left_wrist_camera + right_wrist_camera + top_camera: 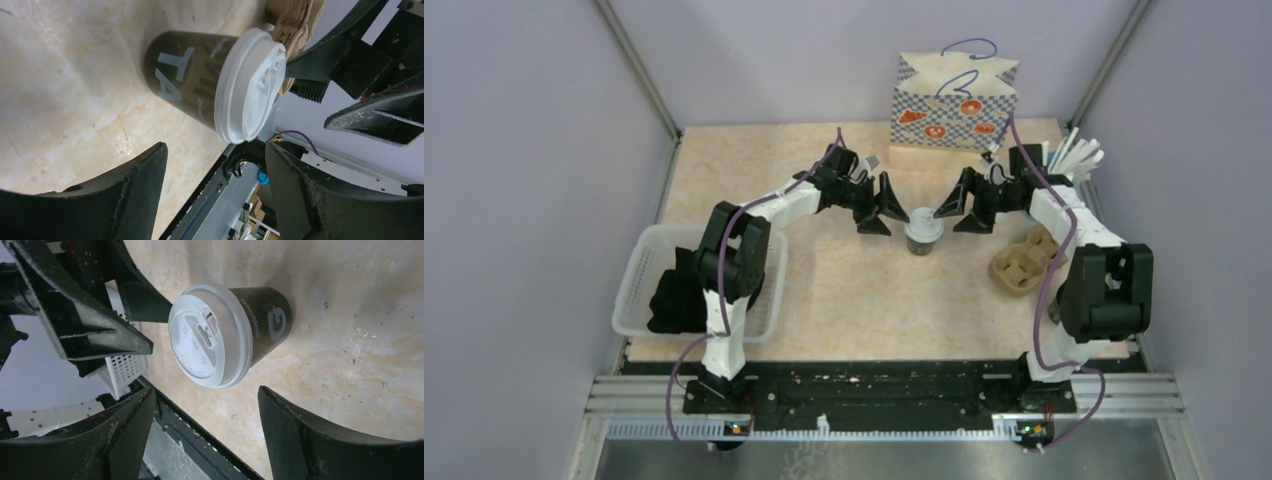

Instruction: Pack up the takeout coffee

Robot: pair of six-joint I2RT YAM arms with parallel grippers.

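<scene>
One takeout coffee cup (923, 232) stands upright mid-table, with dark sides and a pale lid. It shows in the left wrist view (190, 80) and in the right wrist view (265, 315). My left gripper (890, 212) is open and empty just left of the cup, apart from it (216, 150). My right gripper (954, 210) is open and empty just right of the cup, also apart from it (206, 391). The two grippers face each other across the cup. A second such cup is not in view.
A checked paper bag (954, 100) with handles stands at the back. A brown cardboard cup carrier (1027, 260) lies at the right. A white basket (639, 270) at the left holds a dark object (674, 300). White pieces (1074, 155) stick up at the back right.
</scene>
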